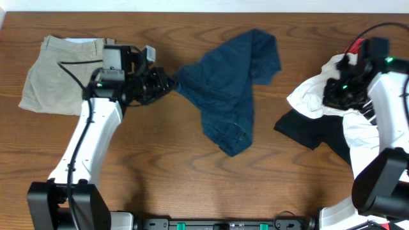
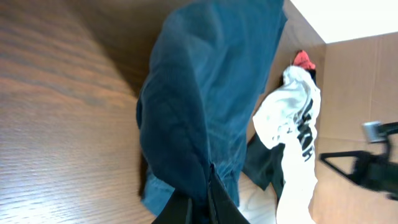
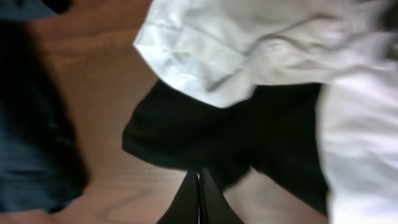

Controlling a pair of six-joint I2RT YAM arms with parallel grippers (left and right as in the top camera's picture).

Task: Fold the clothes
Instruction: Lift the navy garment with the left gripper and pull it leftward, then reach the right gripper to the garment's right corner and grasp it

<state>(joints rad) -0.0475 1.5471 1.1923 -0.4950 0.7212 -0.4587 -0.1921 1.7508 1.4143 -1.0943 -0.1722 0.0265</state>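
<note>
The dark navy trousers (image 1: 223, 83) lie crumpled at the table's middle, and they also show in the left wrist view (image 2: 205, 93). My left gripper (image 1: 167, 83) is shut on their left edge (image 2: 199, 205). Beige trousers (image 1: 57, 73) lie folded at the far left. At the right is a pile: a white lettered shirt (image 1: 358, 128) (image 2: 292, 124) (image 3: 261, 43), a black piece (image 1: 313, 131) (image 3: 249, 137) and a red piece (image 1: 354, 46) (image 2: 303, 59). My right gripper (image 1: 335, 92) is shut and empty (image 3: 199, 193), above the black piece.
The wooden table (image 1: 160, 160) has bare surface in front of the garments. The table's far edge runs just behind the clothes. A cardboard surface (image 2: 354, 81) stands beyond the table's right side.
</note>
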